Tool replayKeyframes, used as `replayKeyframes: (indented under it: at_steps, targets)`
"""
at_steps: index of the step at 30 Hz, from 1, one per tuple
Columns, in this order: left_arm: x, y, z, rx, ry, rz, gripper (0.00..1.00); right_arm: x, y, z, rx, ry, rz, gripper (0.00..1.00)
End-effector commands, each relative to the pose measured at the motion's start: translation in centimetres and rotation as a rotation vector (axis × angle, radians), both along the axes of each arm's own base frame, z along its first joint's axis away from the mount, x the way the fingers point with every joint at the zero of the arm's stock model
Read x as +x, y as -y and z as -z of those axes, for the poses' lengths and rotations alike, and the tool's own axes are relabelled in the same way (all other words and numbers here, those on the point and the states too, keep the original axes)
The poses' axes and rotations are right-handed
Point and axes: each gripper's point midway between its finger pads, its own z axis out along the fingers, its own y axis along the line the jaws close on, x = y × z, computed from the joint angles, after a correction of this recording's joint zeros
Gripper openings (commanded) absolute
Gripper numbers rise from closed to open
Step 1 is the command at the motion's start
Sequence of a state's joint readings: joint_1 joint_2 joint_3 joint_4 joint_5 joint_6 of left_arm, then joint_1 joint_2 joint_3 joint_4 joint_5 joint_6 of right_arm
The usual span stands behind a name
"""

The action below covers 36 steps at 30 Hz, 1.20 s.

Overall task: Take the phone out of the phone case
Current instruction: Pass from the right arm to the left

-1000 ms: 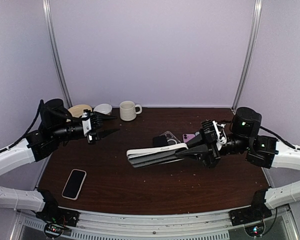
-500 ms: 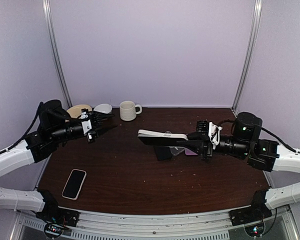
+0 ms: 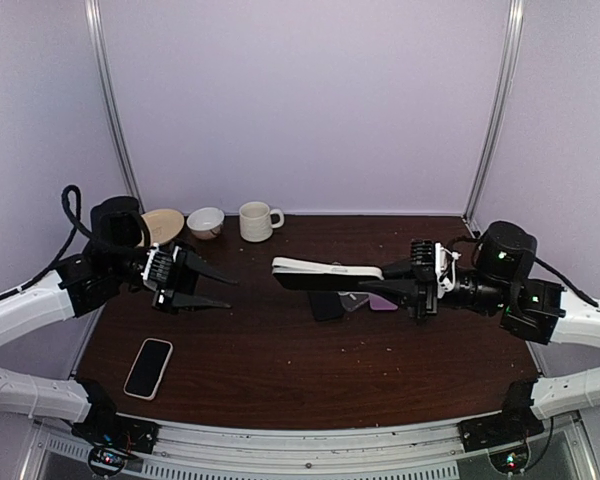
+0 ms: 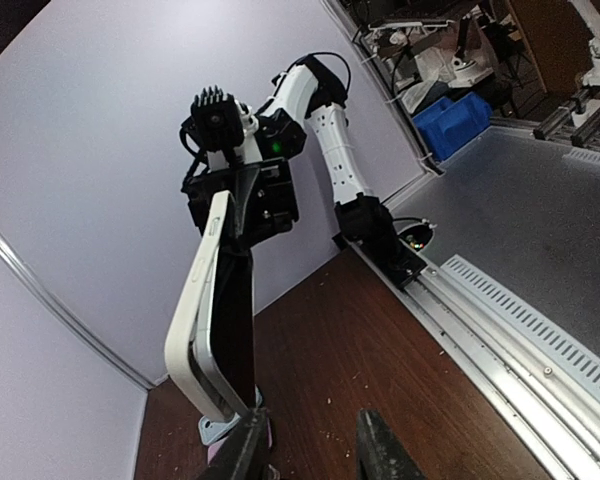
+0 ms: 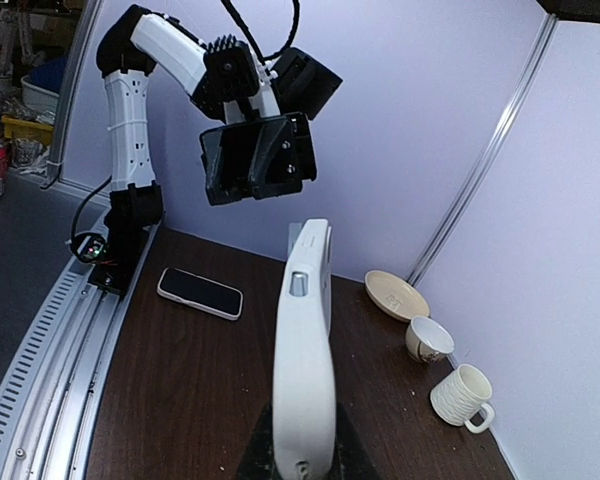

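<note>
My right gripper [image 3: 398, 288] is shut on one end of the phone in its white phone case [image 3: 325, 270], holding it level in the air above the table's middle, its free end pointing left. The right wrist view shows the case's white side edge [image 5: 302, 370] rising from between the fingers [image 5: 255, 450]. In the left wrist view the phone's dark face [image 4: 235, 320] shows beside the white case [image 4: 195, 320], with a gap at the case's near corner. My left gripper [image 3: 228, 292] stands open a short way left of that free end, nothing between its fingers [image 4: 380, 452].
A second cased phone [image 3: 148, 367] lies face up at the front left. A plate [image 3: 162, 222], a small bowl [image 3: 206, 218] and a white mug [image 3: 257, 220] stand along the back left. A clear case [image 3: 355, 298] and small dark and purple items lie under the held phone.
My right gripper has raised the cased phone from a low tilt to level. The left gripper has swung toward the phone's free end.
</note>
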<state>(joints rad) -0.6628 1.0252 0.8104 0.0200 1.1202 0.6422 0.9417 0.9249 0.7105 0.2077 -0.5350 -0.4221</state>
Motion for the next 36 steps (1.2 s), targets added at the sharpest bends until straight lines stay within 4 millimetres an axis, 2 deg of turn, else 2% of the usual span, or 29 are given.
replayKeyframes:
  at_steps: [1, 10, 18, 28, 32, 36]
  targets:
    - [-2.1, -0.3, -1.1, -0.008, -0.075, 0.154, 0.33, -2.3, 0.5, -4.2, 0.139, 0.063, -0.112, 0.0]
    - [-3.0, 0.5, -0.6, 0.003, -0.103, 0.206, 0.33, -2.8, -1.0, -5.2, 0.199, 0.035, -0.207, 0.0]
    - [-1.3, 1.8, -0.5, -0.025, -0.106, 0.111, 0.33, -2.6, -2.1, -5.5, 0.224, 0.026, -0.245, 0.0]
    - [-0.9, 2.2, -0.2, -0.02, -0.114, 0.088, 0.33, -2.8, -2.3, -5.6, 0.232, 0.015, -0.263, 0.0]
    - [0.1, 2.6, -0.2, -0.017, -0.15, 0.036, 0.41, -3.1, -2.5, -5.5, 0.228, 0.009, -0.281, 0.0]
    - [0.5, 2.7, -0.2, -0.025, -0.155, 0.016, 0.44, -3.3, -3.0, -5.2, 0.216, 0.006, -0.294, 0.0]
